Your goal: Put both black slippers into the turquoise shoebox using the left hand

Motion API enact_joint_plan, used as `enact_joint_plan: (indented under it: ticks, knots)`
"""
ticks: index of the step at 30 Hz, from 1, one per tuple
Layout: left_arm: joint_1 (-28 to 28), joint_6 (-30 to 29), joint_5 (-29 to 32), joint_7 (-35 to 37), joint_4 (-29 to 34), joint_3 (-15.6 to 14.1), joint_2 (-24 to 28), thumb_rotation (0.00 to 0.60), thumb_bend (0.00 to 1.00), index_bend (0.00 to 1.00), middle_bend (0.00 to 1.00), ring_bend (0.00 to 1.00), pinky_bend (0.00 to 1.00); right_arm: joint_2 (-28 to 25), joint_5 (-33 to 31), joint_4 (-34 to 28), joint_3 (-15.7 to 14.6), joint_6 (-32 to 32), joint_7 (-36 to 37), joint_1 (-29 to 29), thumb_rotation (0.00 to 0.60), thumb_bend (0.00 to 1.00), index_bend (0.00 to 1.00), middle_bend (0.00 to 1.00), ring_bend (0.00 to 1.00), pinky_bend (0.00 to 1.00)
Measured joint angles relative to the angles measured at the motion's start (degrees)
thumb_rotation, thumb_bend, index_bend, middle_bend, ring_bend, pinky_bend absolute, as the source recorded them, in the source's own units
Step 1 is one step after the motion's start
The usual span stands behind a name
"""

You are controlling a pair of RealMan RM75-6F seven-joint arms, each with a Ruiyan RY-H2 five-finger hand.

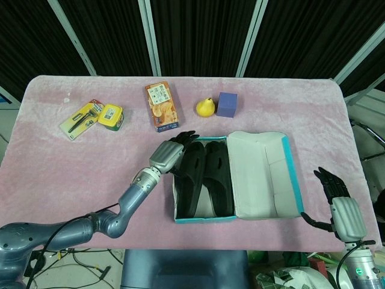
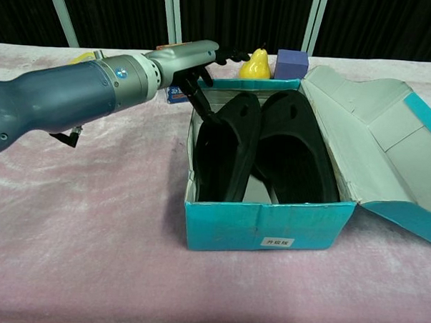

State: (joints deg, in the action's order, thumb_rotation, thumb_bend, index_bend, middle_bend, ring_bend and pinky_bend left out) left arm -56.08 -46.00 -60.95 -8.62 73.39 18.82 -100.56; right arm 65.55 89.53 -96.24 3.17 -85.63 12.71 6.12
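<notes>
Turquoise shoebox [image 1: 291,174] sits open on the pink desk [image 1: 54,162], lid flap folded out to the right. Both black slippers inside: left slipper [image 2: 227,151] tilted up on its edge against the left wall, right slipper [image 2: 296,154] lying flat beside it, the two touching. Left robot hand [image 1: 171,152] hovers at the box's far left corner, fingers [image 2: 200,100] stretched out level past the far rim, only the thumb reaching down into the box, its tip close to the tilted slipper's far end, contact unclear; holds nothing. Left arm reaches in from the near left. Right robot hand [image 1: 337,201] at the near right desk edge, well apart from the box, fingers apart, empty. Far side of desk: yellow pear [image 1: 205,107], purple cube [image 1: 227,104], snack box [image 1: 162,106], yellow container [image 1: 110,115], razor pack [image 1: 80,119]
</notes>
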Motion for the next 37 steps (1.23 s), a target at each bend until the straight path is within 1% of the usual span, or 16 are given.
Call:
enact_joint_plan:
  ticks: [5,9,11,15,18,20,23,27,29,30,33,37]
  knots:
    - [1.1,-1.5,-0.3,-1.7,4.2,-0.6,3.1,0.6,0.0,0.0,0.0,0.0,0.0,0.0,0.1,0.1,0.1,0.0,0.0,0.1,0.6,0.1,0.0,0.02,0.0,0.07]
    - [2.7,-4.6,-0.7,-3.3,9.2,-0.9,6.5,0.6,0.0,0.0,0.0,0.0,0.0,-0.1,0.0,0.2,0.2,0.0,0.3,0.1,0.6,0.1,0.0,0.02,0.0,0.07]
    - [3.7,-6.7,-0.9,-4.4,11.6,-1.0,8.1,0.6,0.0,0.0,0.02,0.0,0.0,-0.2,-0.1,0.3,0.2,0.1,0.5,0.1,0.6,0.1,0.0,0.02,0.0,0.07]
    - [7.1,-14.0,-1.2,-7.9,17.3,-1.4,11.8,0.6,0.0,0.08,0.08,0.0,0.01,-0.3,-0.5,0.6,0.3,0.6,0.6,0.3,0.6,0.1,0.0,0.02,0.0,0.07]
    - [10.7,-20.4,-1.7,-9.8,22.2,-1.9,14.9,0.6,0.0,0.14,0.15,0.06,0.11,-0.5,-0.9,0.9,0.4,1.4,0.3,0.6,0.6,0.1,0.0,0.03,0.0,0.07]
    - [13.4,-24.3,-2.4,-10.3,25.0,-2.4,17.2,0.6,0.0,0.17,0.16,0.07,0.14,-0.6,-1.1,1.1,0.6,1.9,-0.3,0.9,0.6,0.11,0.0,0.03,0.0,0.07]
    - [18.8,-30.4,-4.3,-10.7,29.1,-4.3,21.6,0.6,0.0,0.17,0.16,0.07,0.13,-0.7,-1.7,1.4,0.9,2.2,-2.0,1.1,0.6,0.11,0.0,0.03,0.0,0.07]
    - [26.0,-36.1,-6.5,-10.9,32.5,-8.8,27.9,0.6,0.0,0.17,0.15,0.07,0.11,-0.5,-2.7,1.7,1.4,2.1,-5.9,1.2,0.6,0.11,0.0,0.03,0.0,0.07]
    - [28.8,-38.1,-7.4,-10.7,33.3,-10.9,29.8,0.6,0.0,0.16,0.14,0.07,0.1,-0.3,-3.3,1.8,1.7,1.9,-8.4,1.2,0.6,0.11,0.0,0.03,0.0,0.07]
    - [30.6,-39.3,-8.1,-10.4,33.7,-12.4,30.6,0.6,0.0,0.16,0.14,0.07,0.1,-0.1,-3.5,1.9,1.8,1.8,-9.4,1.2,0.6,0.11,0.0,0.03,0.0,0.07]
    - [34.7,-40.9,-9.5,-9.4,34.6,-16.3,32.5,0.6,0.0,0.16,0.14,0.07,0.1,0.3,-3.9,1.8,2.1,1.3,-12.1,1.1,0.6,0.11,0.0,0.03,0.0,0.06]
    - [39.4,-42.6,-11.5,-6.4,35.3,-20.5,34.4,0.6,0.0,0.16,0.14,0.07,0.1,0.8,-4.0,1.6,2.1,0.6,-14.7,0.8,0.6,0.11,0.0,0.03,0.0,0.06]
